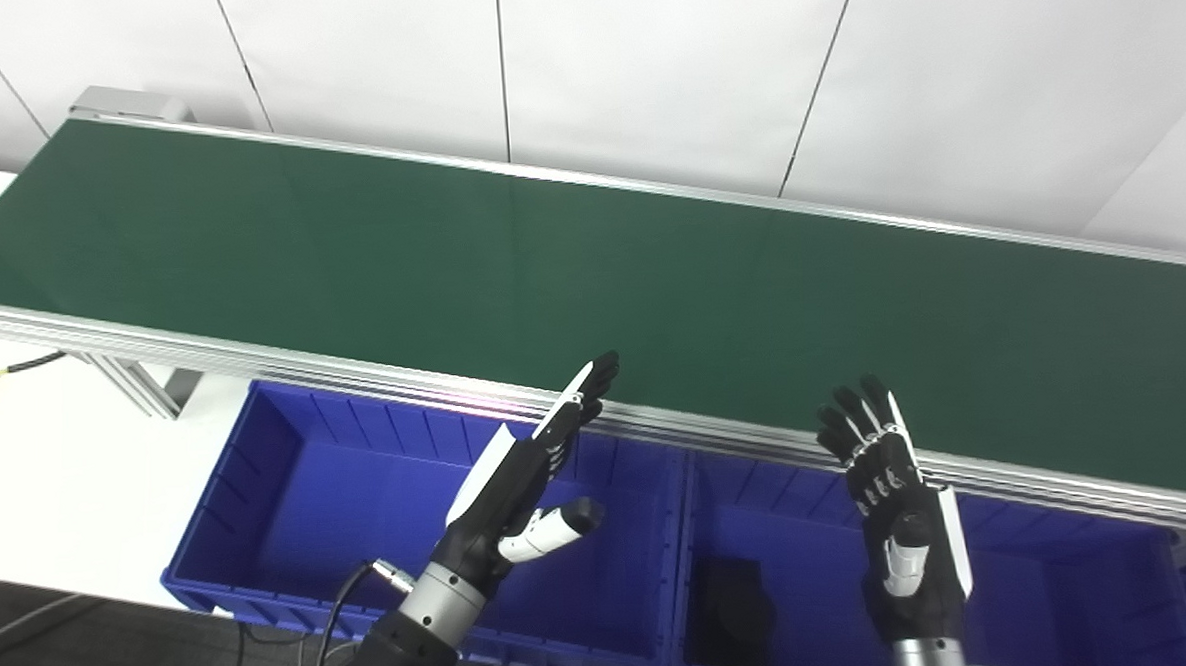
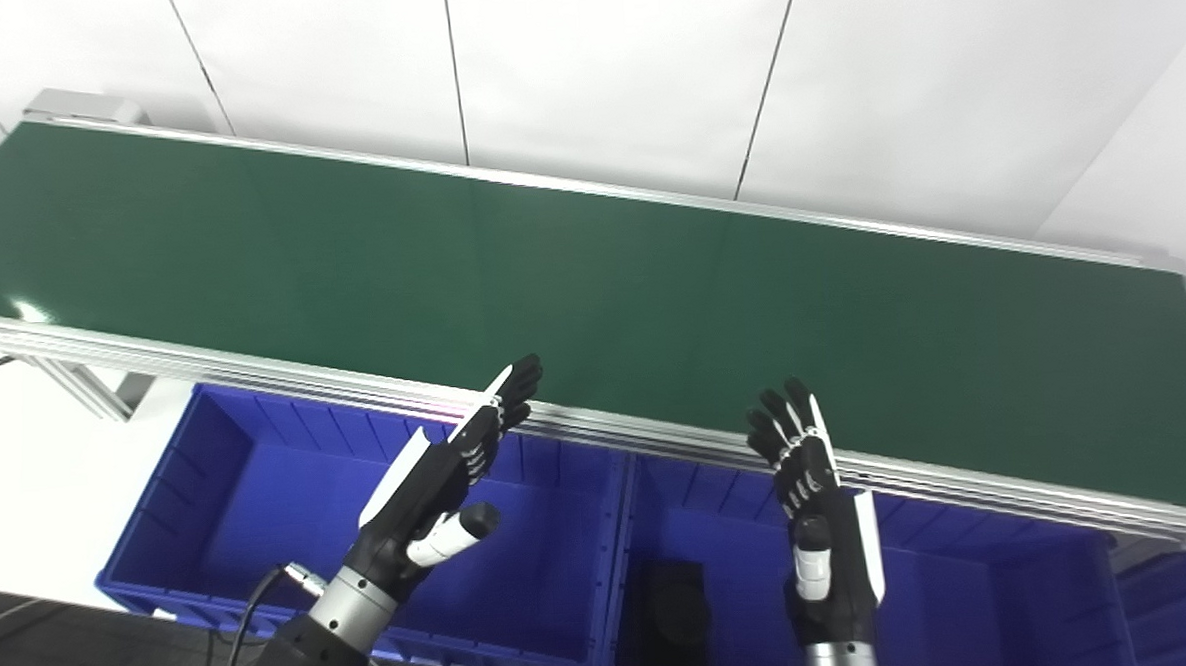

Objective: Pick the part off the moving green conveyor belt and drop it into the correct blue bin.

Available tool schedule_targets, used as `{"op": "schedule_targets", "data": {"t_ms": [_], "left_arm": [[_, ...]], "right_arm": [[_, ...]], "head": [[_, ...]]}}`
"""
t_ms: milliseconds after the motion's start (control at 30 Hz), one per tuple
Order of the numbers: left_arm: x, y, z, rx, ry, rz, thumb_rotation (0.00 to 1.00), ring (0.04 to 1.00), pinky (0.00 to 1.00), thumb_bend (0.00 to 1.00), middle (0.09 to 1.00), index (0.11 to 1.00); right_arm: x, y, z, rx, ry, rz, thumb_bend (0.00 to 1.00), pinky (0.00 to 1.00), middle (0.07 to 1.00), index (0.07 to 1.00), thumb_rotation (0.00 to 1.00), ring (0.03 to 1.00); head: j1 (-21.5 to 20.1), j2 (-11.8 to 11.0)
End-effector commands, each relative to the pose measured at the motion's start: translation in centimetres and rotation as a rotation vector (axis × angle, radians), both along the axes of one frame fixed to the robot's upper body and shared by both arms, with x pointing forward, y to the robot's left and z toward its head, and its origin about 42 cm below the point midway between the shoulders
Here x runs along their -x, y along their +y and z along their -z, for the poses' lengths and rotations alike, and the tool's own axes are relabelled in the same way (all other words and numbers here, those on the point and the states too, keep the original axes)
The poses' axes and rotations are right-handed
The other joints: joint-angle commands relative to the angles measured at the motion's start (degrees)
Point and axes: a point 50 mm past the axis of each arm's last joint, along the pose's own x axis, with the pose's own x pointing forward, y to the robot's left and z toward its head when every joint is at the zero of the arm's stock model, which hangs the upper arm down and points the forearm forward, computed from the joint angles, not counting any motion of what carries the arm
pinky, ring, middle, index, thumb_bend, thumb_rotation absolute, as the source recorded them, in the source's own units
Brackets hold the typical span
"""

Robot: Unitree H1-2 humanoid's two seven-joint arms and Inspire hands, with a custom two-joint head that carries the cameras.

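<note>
The green conveyor belt [image 1: 570,264] runs from upper left to lower right, and I see no part on it. Below its near rail stand blue bins. My left hand [image 1: 529,476] hovers above the left blue bin [image 1: 259,488], open, fingers stretched toward the belt's rail. Over the middle blue bin [image 1: 1065,593] my right hand [image 1: 896,505] is held upright and open, holding nothing. A black part [image 1: 730,607] lies on the floor of the middle bin, left of my right hand.
An aluminium rail [image 1: 254,353] edges the belt's near side, with a support leg [image 1: 140,388] at the left. A white table surface [image 1: 48,467] lies left of the bins. A third blue bin [image 2: 1180,598] shows at the far right. White wall panels stand behind the belt.
</note>
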Motion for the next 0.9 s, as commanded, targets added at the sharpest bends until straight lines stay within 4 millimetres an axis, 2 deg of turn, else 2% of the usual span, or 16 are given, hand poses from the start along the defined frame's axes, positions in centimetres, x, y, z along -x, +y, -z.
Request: {"op": "schedule_targets", "data": {"t_ms": [0,33,67,100,133,167,200,233,367,633,867], "left_arm": [[-0.5,0.4,-0.8,0.018,-0.061,0.006,0.91,1.0,1.0,0.82,1.0,1.0],[-0.5,0.8,-0.7,0.023,-0.054,0.006,0.91,1.0,1.0,0.82,1.0,1.0],[-0.5,1.0,-0.7,0.026,-0.05,0.008,0.91,1.0,1.0,0.82,1.0,1.0],[-0.6,1.4,-0.6,0.03,-0.045,0.009,0.91,1.0,1.0,0.83,1.0,1.0],[-0.6,1.6,-0.5,0.033,-0.039,0.009,0.91,1.0,1.0,0.83,1.0,1.0],[-0.6,1.9,-0.5,0.035,-0.036,0.009,0.91,1.0,1.0,0.84,1.0,1.0],[-0.6,2.1,-0.5,0.037,-0.033,0.01,0.91,1.0,1.0,0.85,1.0,1.0],[-0.5,2.3,-0.4,0.036,-0.028,0.013,0.91,1.0,1.0,0.85,1.0,1.0],[-0.3,2.9,-0.1,0.029,-0.017,0.026,0.92,1.0,1.0,0.85,1.0,1.0],[-0.1,2.7,-0.1,0.018,-0.017,0.041,0.93,1.0,1.0,0.83,1.0,1.0],[0.1,1.9,-0.1,0.017,-0.023,0.039,0.92,1.0,1.0,0.81,1.0,1.0]], "right_arm": [[0.0,1.0,-0.8,0.007,-0.067,0.01,1.0,0.83,0.906,0.959,1.0,0.863],[-0.1,1.4,-0.9,0.015,-0.066,0.014,1.0,0.83,0.905,0.959,1.0,0.863],[-0.1,1.8,-1.0,0.02,-0.066,0.019,1.0,0.82,0.9,0.958,1.0,0.857],[-0.2,2.2,-1.0,0.019,-0.066,0.025,1.0,0.82,0.892,0.953,1.0,0.85],[-0.3,2.5,-1.0,0.016,-0.067,0.029,1.0,0.81,0.888,0.949,1.0,0.846],[-0.3,2.9,-1.0,0.013,-0.068,0.032,1.0,0.81,0.886,0.948,1.0,0.843],[-0.4,3.1,-1.0,0.012,-0.068,0.033,1.0,0.81,0.888,0.948,1.0,0.842],[-0.5,3.5,-1.0,0.012,-0.07,0.034,1.0,0.82,0.891,0.949,1.0,0.843],[-0.8,4.3,-1.0,0.005,-0.07,0.044,1.0,0.83,0.905,0.952,1.0,0.854],[-0.9,4.4,-0.7,0.016,-0.068,0.034,1.0,0.84,0.908,0.945,1.0,0.864],[-0.4,3.5,-0.7,0.031,-0.068,0.032,1.0,0.85,0.917,0.953,1.0,0.868]], "head": [[-1.5,-0.1],[-4.7,-0.5],[-4.7,-0.5],[-7.7,-0.8],[-7.7,-0.8],[-10.3,-1.2],[-10.3,-1.2],[-12.9,-1.7],[-15.3,-2.3],[-14.6,-2.4],[-11.3,-2.2]]}}
